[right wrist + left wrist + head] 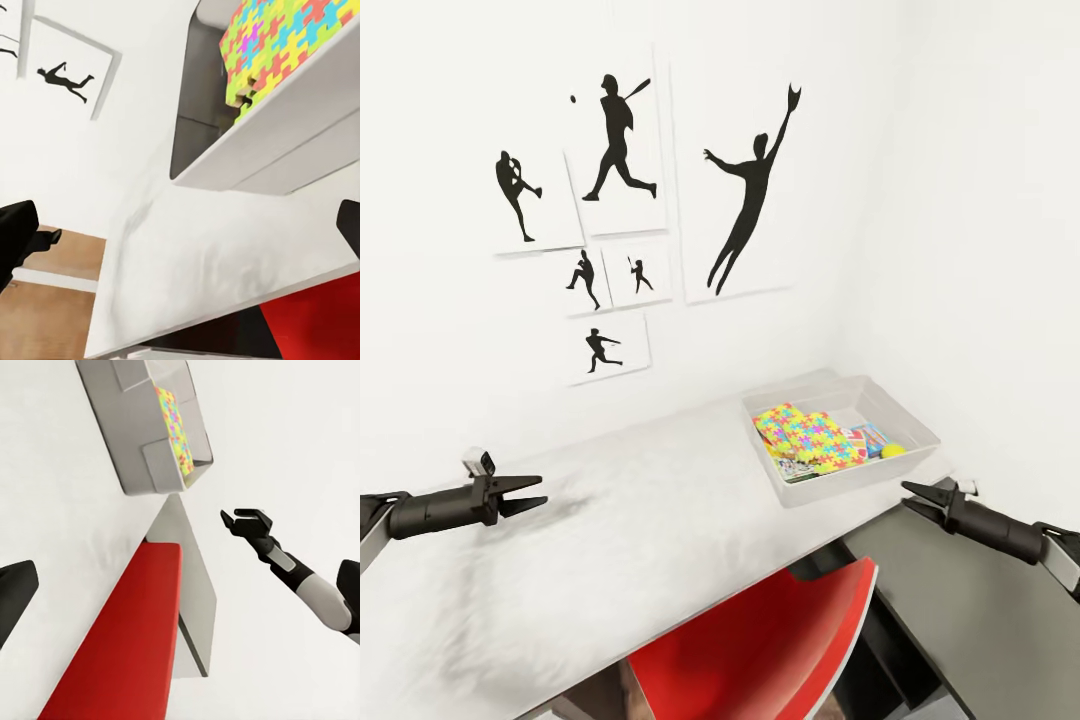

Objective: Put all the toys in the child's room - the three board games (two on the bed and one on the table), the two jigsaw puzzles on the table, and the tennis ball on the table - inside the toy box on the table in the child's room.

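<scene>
Our left hand (pixel 538 492) hovers over the surface (pixel 610 520) with fingers apart and empty. Our right hand (pixel 910 497), past the surface's right edge, is also parted and empty. Between them at the far right corner sits the toy box (pixel 905 415), holding jigsaw puzzles (pixel 805 432), a board game (pixel 860 440) and the tennis ball (pixel 893 451). A red chair (pixel 780 650) stands below.

We see a long worktop (pixel 610 500) with a pale marbled top running along the white wall into the corner. A shallow grey tray (pixel 905 405) sits directly on it at the corner end, near the front edge. Inside the tray lie bright jigsaw squares (pixel 805 432), a printed game box (pixel 860 440) and a small yellow-green ball (pixel 893 450).
</scene>
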Robot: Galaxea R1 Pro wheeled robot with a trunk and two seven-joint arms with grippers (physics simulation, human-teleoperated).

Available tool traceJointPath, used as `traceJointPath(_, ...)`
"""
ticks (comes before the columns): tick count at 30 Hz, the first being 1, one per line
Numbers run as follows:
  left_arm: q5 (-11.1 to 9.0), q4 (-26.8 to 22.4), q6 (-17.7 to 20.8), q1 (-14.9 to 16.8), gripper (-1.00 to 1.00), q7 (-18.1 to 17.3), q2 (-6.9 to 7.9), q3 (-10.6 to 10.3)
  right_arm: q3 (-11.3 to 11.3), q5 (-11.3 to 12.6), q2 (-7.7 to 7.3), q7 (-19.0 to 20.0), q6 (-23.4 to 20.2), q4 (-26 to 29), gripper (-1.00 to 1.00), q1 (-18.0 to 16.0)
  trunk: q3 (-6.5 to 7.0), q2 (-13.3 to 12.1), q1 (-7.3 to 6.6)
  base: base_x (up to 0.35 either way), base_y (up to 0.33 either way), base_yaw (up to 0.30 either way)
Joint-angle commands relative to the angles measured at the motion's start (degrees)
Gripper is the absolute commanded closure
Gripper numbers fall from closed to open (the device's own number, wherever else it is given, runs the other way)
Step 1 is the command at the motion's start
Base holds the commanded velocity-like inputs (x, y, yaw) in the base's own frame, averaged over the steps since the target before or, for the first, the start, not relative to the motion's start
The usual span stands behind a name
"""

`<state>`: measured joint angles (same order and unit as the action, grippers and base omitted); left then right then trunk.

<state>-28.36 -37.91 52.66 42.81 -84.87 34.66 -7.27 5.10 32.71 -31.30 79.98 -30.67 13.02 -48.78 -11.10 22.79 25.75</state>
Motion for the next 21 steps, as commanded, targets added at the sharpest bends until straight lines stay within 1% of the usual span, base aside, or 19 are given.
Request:
traceJointPath(1, -0.21, 0.03, 0.6, 0.08, -1.0, -0.23, 0.09, -0.29, 0.47, 0.56, 0.0, 0.11, -0.5, -0.03, -1.0, -0.07, -0.12, 0.13, 0.04, 0.0, 0.0, 0.0)
traceJointPath(8, -0.21, 0.03, 0.57, 0.08, -1.0, -0.15, 0.06, -0.29, 0.37, 0.6, 0.73, 0.13, -0.25, -0.04, -1.0, -0.08, -0.12, 0.13, 0.04, 0.0, 0.0, 0.0)
traceJointPath(11, -0.21, 0.03, 0.56, 0.08, -1.0, -0.13, 0.06, -0.29, 0.35, 0.6, 0.84, 0.16, -0.2, -0.19, -1.0, -0.07, -0.09, 0.13, 0.04, -0.048, 0.0, -0.071)
traceJointPath(17, -0.21, 0.03, 0.52, 0.08, -1.0, -0.18, 0.13, -0.29, 0.2, 0.6, 0.81, 0.18, -0.18, -0.37, -1.0, -0.08, 0.07, 0.13, 0.04, -0.216, 0.0, -0.209)
traceJointPath(21, -0.21, 0.03, 0.52, 0.08, -1.0, -0.2, 0.19, -0.29, 0.18, 0.6, 0.86, 0.18, -0.18, -0.43, -1.0, -0.06, 0.19, 0.13, 0.04, -0.084, 0.0, -0.258)
